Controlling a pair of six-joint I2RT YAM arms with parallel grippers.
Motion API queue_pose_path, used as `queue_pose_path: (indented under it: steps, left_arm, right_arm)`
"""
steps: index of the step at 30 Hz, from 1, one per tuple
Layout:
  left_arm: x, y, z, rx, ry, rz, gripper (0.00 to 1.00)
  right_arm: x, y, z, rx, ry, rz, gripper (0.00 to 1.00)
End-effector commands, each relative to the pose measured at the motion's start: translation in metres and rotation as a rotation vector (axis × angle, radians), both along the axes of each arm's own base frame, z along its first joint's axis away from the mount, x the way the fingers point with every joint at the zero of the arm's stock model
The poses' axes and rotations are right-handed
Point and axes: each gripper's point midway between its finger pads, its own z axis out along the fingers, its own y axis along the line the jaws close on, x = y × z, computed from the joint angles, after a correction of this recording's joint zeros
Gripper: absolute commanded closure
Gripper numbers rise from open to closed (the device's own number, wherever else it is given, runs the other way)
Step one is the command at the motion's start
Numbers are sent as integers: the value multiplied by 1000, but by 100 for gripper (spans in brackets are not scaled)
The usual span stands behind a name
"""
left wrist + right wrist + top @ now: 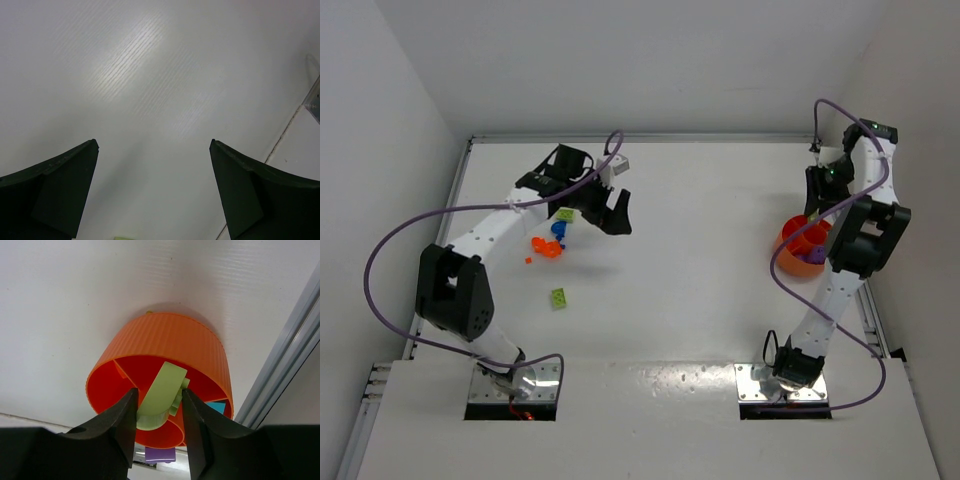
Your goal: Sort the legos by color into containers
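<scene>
Between the fingers of the opening right gripper [159,401], a lime green lego [161,389] is held over the mouth of the orange tub [170,345]. Release is best delayed until it is centred on one compartment, clear of the dividers [120,371]. The left gripper [154,143] is spread open near the loose legos [548,246].

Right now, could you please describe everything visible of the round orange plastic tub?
The round orange plastic tub stands upright on the white table, beside a metal rail. Its outer wall is ribbed; inner dividers form compartments, one holding a teal brick. The right end effector holds a curved lime green piece over its opening.
</scene>
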Motion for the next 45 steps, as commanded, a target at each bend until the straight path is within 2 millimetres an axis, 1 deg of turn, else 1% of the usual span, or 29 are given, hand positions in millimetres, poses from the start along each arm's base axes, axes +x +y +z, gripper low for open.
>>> queue_pose_path:
  steps: [1, 2, 5, 7, 8, 11, 12, 13, 15, 16, 17, 18, 19, 22, 24, 25, 27, 28, 29, 31, 32, 33, 34, 35, 36, 39, 41, 42, 45]
  left_arm:
    - [13, 13, 24, -38, -60, 98, 0]
    - [12, 12, 23, -44, -59, 91, 0]
    - [13, 18, 49, -143, -143, 79, 0]
    - [14, 22, 57, -180, -142, 67, 0]
    - [16, 27, 52, -173, -123, 80, 0]
    - [22, 44, 57, -136, -158, 81, 0]
    - [20, 51, 46, -79, -142, 77, 0]
    - [25, 60, 47, -22, -167, 99, 0]
    - [18, 73, 30, 85, -153, 70, 0]
    - [19, 87, 18, 159, -145, 104, 0]
    - [18, 93, 10, 196, -138, 110, 0]
    - [15, 99, 1, 240, -135, 95, 0]
    - [15, 110, -7, 295, -129, 129, 4]
    - [-4, 126, -27, 372, -65, 154, 16]
    - [-25, 140, -51, 435, 6, 190, 22]
    - [-41, 154, -64, 490, 31, 219, 22]
    - [-54, 166, -73, 535, 57, 266, 22]
    - [-60, 170, -77, 552, 66, 284, 22]
    - [-55, 179, -74, 581, 53, 314, 22]
    - [-57, 181, -74, 588, 111, 376, 22]
    - [-61, 182, -88, 608, 177, 388, 22]
    - [-62, 181, -92, 609, 216, 405, 24]
    - [-66, 179, -98, 604, 258, 409, 30]
    - [-58, 181, -93, 612, 251, 457, 31]
    - [-61, 182, -97, 601, 293, 463, 31]
    - [-60, 169, -97, 563, 323, 501, 25]
    - [-62, 160, -94, 551, 334, 513, 12]
    - [-63, 156, -97, 554, 342, 509, 1]
    - [-65, 148, -96, 519, 372, 498, 0]
  right_arm:
    - [-7, 3, 2, -4, 30, 13, 59]
    - [-7, 3, 2, -4, 30, 13, 56]
    - [-7, 5, 17, -8, -6, 13, 50]
    - [-6, 8, 24, 6, -25, 14, 48]
    - [-5, 8, 37, -5, -52, 15, 47]
    - [1, 11, 57, 2, -121, 19, 47]
    - [1, 13, 62, 7, -136, 20, 47]
    - [3, 18, 76, 18, -182, 25, 47]
    - [3, 24, 86, 42, -216, 32, 47]
    - [0, 28, 85, 59, -210, 33, 47]
    - [-2, 32, 90, 69, -225, 36, 47]
    - [-5, 35, 86, 87, -213, 36, 47]
    - [-6, 38, 89, 98, -220, 38, 47]
    - [-15, 41, 92, 96, -220, 48, 47]
    - [-21, 45, 94, 108, -219, 49, 47]
    - [-25, 48, 93, 119, -217, 58, 47]
    - [-27, 51, 93, 132, -216, 59, 47]
    - [-28, 53, 97, 135, -230, 62, 47]
    - [-30, 55, 99, 144, -233, 63, 47]
    - [-31, 58, 96, 158, -226, 63, 47]
    - [-30, 60, 97, 172, -232, 65, 47]
    - [-30, 60, 97, 173, -232, 65, 47]
    - [-30, 62, 98, 184, -236, 67, 47]
    - [-29, 64, 98, 192, -240, 68, 47]
    - [-29, 64, 98, 192, -240, 68, 47]
    - [-31, 64, 105, 185, -258, 70, 47]
    - [-33, 65, 105, 185, -257, 70, 47]
    - [-35, 64, 108, 173, -262, 70, 47]
    - [-37, 60, 110, 143, -267, 78, 47]
